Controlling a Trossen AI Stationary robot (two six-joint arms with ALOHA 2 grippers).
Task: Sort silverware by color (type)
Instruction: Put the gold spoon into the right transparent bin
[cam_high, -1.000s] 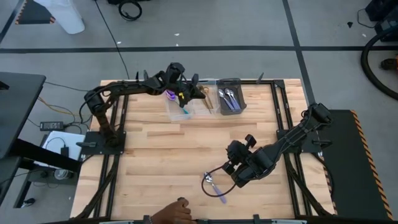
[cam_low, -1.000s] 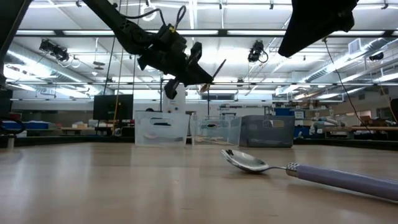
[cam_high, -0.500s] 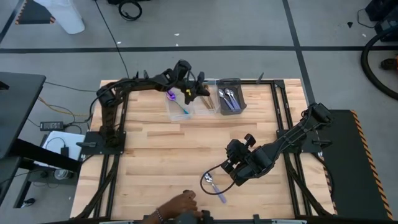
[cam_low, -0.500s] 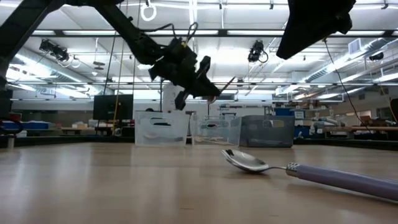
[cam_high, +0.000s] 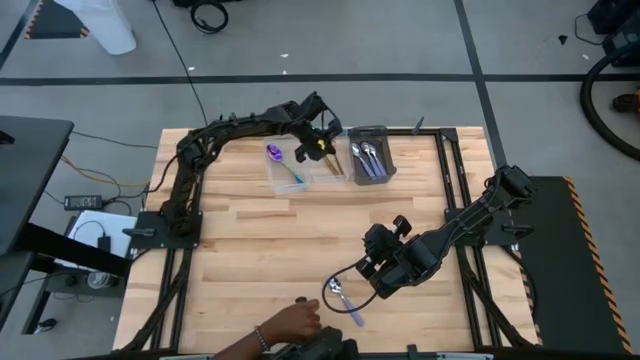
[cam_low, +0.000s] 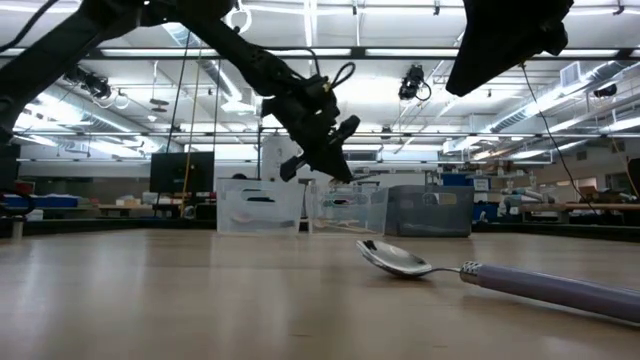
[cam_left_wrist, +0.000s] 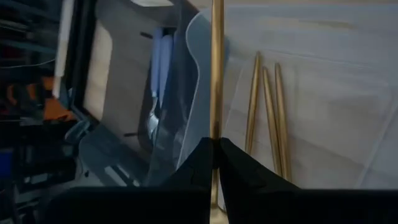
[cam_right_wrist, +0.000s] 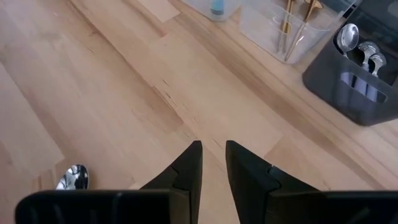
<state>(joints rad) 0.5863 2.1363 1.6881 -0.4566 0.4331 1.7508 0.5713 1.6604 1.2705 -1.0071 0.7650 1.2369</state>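
Because gold pieces belong together, our left tool (cam_left_wrist: 214, 163) pinches a gold utensil (cam_left_wrist: 216, 74) above the clear bin (cam_high: 333, 168) holding others; our right tool (cam_right_wrist: 212, 163), slightly spread, hovers near the lilac-handled spoon (cam_high: 343, 298) on the worktop (cam_high: 260, 240).

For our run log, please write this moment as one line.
left gripper: shut on gold utensil, over middle clear bin | right gripper: idle, empty

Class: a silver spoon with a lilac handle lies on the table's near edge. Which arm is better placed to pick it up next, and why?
The right. Its gripper hovers empty just beside the spoon, while the left gripper is shut on a gold utensil over the far bins.
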